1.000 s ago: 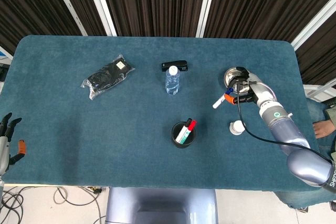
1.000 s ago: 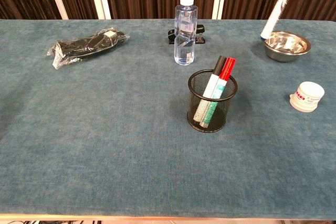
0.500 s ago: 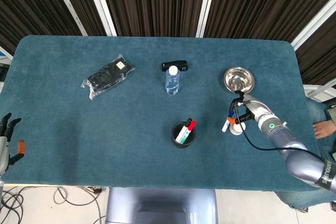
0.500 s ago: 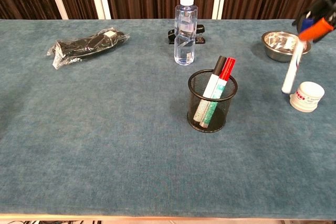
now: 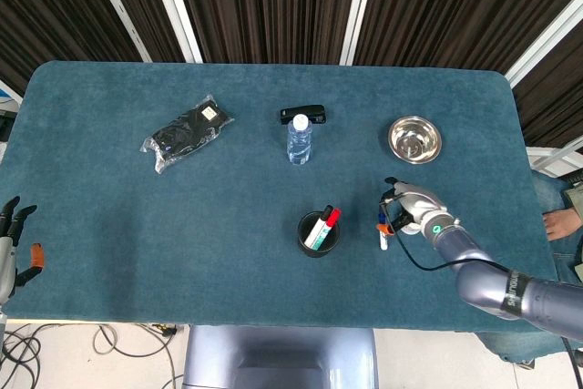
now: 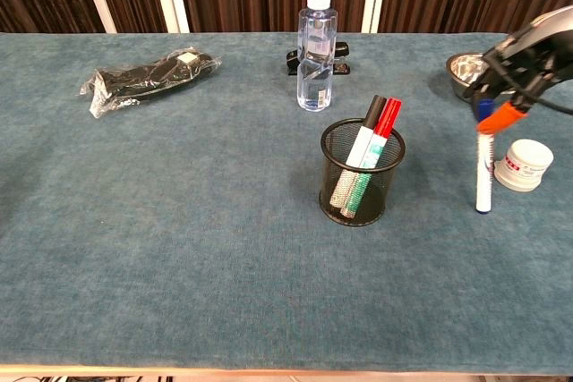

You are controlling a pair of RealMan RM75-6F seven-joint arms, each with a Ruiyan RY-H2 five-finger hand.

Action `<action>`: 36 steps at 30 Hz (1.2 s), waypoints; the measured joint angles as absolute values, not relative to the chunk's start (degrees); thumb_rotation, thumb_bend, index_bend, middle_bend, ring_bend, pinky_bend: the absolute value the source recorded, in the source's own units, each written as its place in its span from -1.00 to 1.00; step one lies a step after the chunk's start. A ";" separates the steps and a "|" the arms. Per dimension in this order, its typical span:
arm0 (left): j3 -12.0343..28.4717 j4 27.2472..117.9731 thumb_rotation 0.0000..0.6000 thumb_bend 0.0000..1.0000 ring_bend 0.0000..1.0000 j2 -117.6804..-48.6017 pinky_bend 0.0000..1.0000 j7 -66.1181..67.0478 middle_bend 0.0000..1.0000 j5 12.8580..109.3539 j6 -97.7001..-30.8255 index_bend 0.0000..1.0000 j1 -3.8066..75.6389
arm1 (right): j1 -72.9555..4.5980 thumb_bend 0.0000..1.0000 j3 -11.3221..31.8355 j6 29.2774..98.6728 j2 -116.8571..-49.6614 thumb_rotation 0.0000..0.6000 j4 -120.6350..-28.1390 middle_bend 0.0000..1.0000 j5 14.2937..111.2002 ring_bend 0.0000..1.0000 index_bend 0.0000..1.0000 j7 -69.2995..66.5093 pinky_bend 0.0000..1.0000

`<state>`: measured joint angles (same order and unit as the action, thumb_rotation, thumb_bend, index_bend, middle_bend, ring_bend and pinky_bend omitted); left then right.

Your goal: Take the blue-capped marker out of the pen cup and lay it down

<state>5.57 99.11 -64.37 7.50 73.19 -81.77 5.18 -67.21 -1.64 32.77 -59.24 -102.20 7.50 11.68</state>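
The blue-capped marker has a white body and hangs almost upright, cap end up. My right hand pinches it near the cap, and its lower end is at the blue cloth, right of the pen cup. In the head view the same right hand is right of the pen cup, with the marker below its fingers. The black mesh cup holds a red-capped and a black-capped marker. My left hand hangs off the table's front left corner, fingers apart, holding nothing.
A white jar lies just right of the marker. A steel bowl sits behind it. A water bottle and a black clip stand at the back middle, and a black packet lies at the back left.
My right hand has carried the marker down from above the steel bowl toward the front. The marker has swung upright, with its lower end now at the cloth beside the white jar.
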 measured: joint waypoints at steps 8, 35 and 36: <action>5.53 99.15 1.00 0.11 -0.81 -64.30 -0.87 7.48 -1.00 73.21 -81.68 -0.73 5.23 | -69.17 -0.85 -1.20 35.42 -60.78 1.00 -102.55 -1.00 6.68 -1.00 -1.00 11.55 -0.69; 5.31 99.07 1.00 0.11 -0.81 -64.73 -0.87 8.64 -1.00 73.18 -82.14 -0.73 5.05 | -33.62 -0.59 -6.08 85.25 -60.42 1.00 -104.76 -1.00 66.95 -1.00 -1.00 4.28 -0.69; 5.34 99.10 1.00 0.11 -0.81 -64.74 -0.87 8.62 -1.00 73.10 -82.16 -0.73 5.03 | -31.40 -0.59 -6.90 87.56 -61.21 1.00 -103.69 -1.00 69.23 -1.00 -1.00 4.11 -0.68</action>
